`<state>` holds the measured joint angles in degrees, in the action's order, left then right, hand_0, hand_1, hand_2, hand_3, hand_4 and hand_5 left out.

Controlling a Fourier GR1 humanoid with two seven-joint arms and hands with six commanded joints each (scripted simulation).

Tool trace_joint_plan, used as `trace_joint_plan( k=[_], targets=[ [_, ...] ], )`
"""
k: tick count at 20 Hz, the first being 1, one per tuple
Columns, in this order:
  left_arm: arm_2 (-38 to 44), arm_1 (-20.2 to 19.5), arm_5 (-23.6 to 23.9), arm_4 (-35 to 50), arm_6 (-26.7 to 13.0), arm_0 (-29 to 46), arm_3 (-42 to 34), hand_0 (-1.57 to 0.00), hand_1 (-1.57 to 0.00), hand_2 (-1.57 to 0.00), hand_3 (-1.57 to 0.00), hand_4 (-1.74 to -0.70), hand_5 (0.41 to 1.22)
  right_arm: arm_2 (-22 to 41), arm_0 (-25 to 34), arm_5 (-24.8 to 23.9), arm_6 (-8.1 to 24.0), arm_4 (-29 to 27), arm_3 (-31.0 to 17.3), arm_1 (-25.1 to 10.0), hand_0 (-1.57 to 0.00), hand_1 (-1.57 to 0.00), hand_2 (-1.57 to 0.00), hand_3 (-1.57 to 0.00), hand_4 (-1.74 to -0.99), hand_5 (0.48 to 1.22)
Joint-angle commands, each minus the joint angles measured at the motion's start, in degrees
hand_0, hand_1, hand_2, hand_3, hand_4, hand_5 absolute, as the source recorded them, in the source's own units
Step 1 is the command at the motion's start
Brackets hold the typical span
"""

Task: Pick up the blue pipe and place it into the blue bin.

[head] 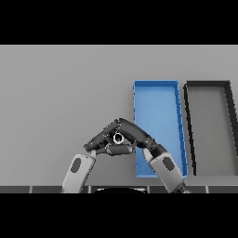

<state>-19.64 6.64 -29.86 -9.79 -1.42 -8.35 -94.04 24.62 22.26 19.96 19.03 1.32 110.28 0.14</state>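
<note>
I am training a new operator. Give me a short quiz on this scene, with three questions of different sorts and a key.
1. Short answer: what stands directly to the right of the blue bin?
2. True or false: the left hand and the right hand are far apart, at opposite sides of the table.
3. Choose one. Where are the hands?
A. Over the far edge of the table
B. At the near side, by the blue bin's left wall
C. To the right of both bins

Key
1. A dark bin.
2. False: their fingertips meet.
3. B
</note>
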Motion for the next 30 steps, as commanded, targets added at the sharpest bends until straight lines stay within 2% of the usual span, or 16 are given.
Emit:
trace_joint_plan(
  k=[1,4,5,6,7,9,12,14,16,18,20,24,26,27,29,30],
  targets=[
    [-0.28,0.04,0.24,-0.76,0.85,0.24,0.02,-1.57,-1.57,-1.57,-1.51,-1.73,1.221,0.08,0.12,0.36,1.14,0.01,0.14,0.12,-1.45,-1.45,-1.46,-1.43,-1.436,1.068],
    [0.65,0.39,-1.13,-0.37,0.38,0.16,0.24,-1.57,-1.57,-1.57,-1.54,-1.73,1.221,0.83,-1.37,0.37,-0.19,-0.54,0.48,0.81,-1.51,-1.51,-1.51,-1.50,-1.463,1.143],
    [0.48,0.42,-1.32,-0.48,0.87,0.66,-0.10,-1.57,-1.57,-1.57,-1.55,-1.73,1.221,0.58,-1.14,0.46,0.82,-1.75,0.74,1.22,-1.52,-1.52,-1.52,-1.51,-1.470,1.158],
    [0.96,0.48,-1.54,-0.40,0.59,0.24,-0.57,-1.57,-1.57,-1.57,-1.44,-1.72,1.221,0.40,-1.11,-0.03,0.42,-1.86,0.94,1.38,-1.53,-1.53,-1.53,-1.52,-1.475,1.171],
    [1.08,0.62,-1.45,-1.58,1.09,-0.20,-0.31,-1.57,-1.51,-1.46,-1.47,-1.66,1.221,0.63,-1.15,-0.75,0.25,-1.27,1.07,1.51,-1.54,-1.54,-1.54,-1.53,-1.478,1.181],
    [0.58,-0.27,-2.23,-4.40,2.02,0.72,-1.00,-1.05,-0.99,-0.95,-0.96,-1.43,1.221,0.49,-0.29,-1.13,2.00,-0.85,0.76,1.59,-1.55,-1.55,-1.55,-1.55,-1.483,1.195],
    [1.00,-0.64,-4.34,-7.74,4.74,0.59,-0.47,-0.53,-0.51,-0.49,-0.49,-1.14,1.221,0.47,-0.76,-1.48,2.70,-0.93,1.48,1.13,-1.56,-1.56,-1.56,-1.56,-1.486,1.208],
    [1.07,0.03,-3.55,-11.85,6.60,-0.48,0.54,-0.34,-0.32,-0.31,-0.31,-1.00,1.063,0.79,-0.42,-2.14,2.99,-0.07,1.48,1.16,-1.56,-1.56,-1.56,-1.56,-1.488,1.213],
    [2.29,-0.25,-3.74,-11.95,5.90,-0.47,0.53,-0.22,-0.21,-0.20,-0.20,-0.92,0.899,1.07,-1.30,-2.27,0.68,-0.11,1.77,0.92,-1.57,-1.57,-1.57,-1.57,-1.488,1.216],
    [2.13,0.41,-3.72,-11.81,4.47,-0.28,0.31,-0.14,-0.13,-0.13,-0.13,-0.88,0.781,0.96,-0.43,-2.87,2.14,-0.01,0.91,1.57,-1.57,-1.57,-1.57,-1.57,-1.488,1.218],
    [3.04,1.59,-3.75,-10.42,2.58,0.07,0.76,-0.09,-0.08,-0.08,-0.08,-0.87,0.697,1.23,-0.99,-3.02,1.14,0.80,1.03,1.03,-1.57,-1.57,-1.57,-1.57,-1.487,1.219],
    [4.00,2.77,-3.85,-8.98,-2.14,1.86,0.12,-0.04,-0.03,-0.03,-0.03,-0.89,0.625,0.84,-1.66,-3.26,0.63,-1.37,1.17,1.69,-1.57,-1.57,-1.57,-1.57,-1.489,1.220],
    [3.51,3.47,-4.01,-9.28,-3.70,1.85,0.65,-0.02,-0.02,-0.02,-0.02,-0.90,0.589,-1.63,-0.78,-3.75,4.02,-7.66,1.08,3.49,-1.57,-1.57,-1.57,-1.57,-1.489,1.220],
    [3.63,3.02,-4.34,-8.88,-2.11,2.40,-0.14,-0.02,-0.02,-0.02,-0.02,-0.91,0.564,-2.18,-0.47,-4.07,5.66,-11.22,2.42,4.40,-1.57,-1.57,-1.57,-1.57,-1.490,1.221],
    [3.79,3.70,-4.60,-8.16,-2.04,2.39,-0.22,-0.01,-0.01,-0.01,-0.01,-0.92,0.527,-4.78,1.49,-6.87,10.27,-16.70,4.49,5.16,-1.57,-1.57,-1.57,-1.57,-1.491,1.221],
    [3.45,3.31,-4.89,-8.52,-2.84,3.19,-0.55,-0.01,-0.01,-0.01,-0.01,-0.92,0.515,-6.38,3.86,-8.65,11.28,-18.27,5.71,4.62,-1.57,-1.57,-1.57,-1.57,-1.490,1.221]
  ],
)
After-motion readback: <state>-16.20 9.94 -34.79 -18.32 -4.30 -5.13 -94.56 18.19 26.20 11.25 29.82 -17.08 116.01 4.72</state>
